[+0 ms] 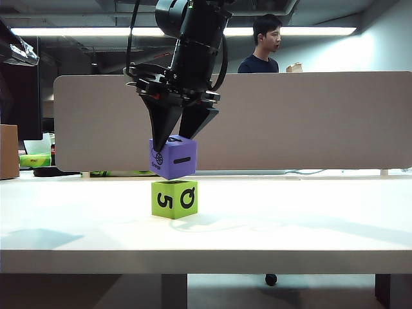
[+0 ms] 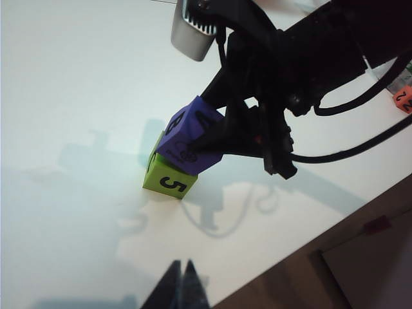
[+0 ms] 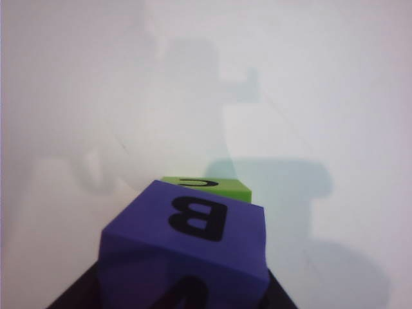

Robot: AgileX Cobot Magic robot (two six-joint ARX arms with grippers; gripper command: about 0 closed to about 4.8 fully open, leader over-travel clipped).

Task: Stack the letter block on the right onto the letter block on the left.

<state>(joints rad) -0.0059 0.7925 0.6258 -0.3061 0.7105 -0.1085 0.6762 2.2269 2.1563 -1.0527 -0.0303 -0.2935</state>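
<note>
right gripper [image 1: 174, 138] at table centre, pointing down, fingers pinching purple block [image 1: 172, 158] by its sides. purple block tilted, held just above green block [image 1: 174, 199], whether touching cannot tell. green block upright on white table [image 1: 309, 219], "5" facing camera. left gripper [image 2: 182, 283] to the left of stack, well apart, fingers pressed together, holding nothing.

Count: three letter blocks, one purple block [image 1: 172, 156], one green block [image 1: 174, 199] and one orange block. Two end effectors: right end effector [image 1: 178, 129], left end effector [image 2: 182, 291]. One tabletop [image 1: 309, 219]. One person [image 1: 262, 44] behind.
</note>
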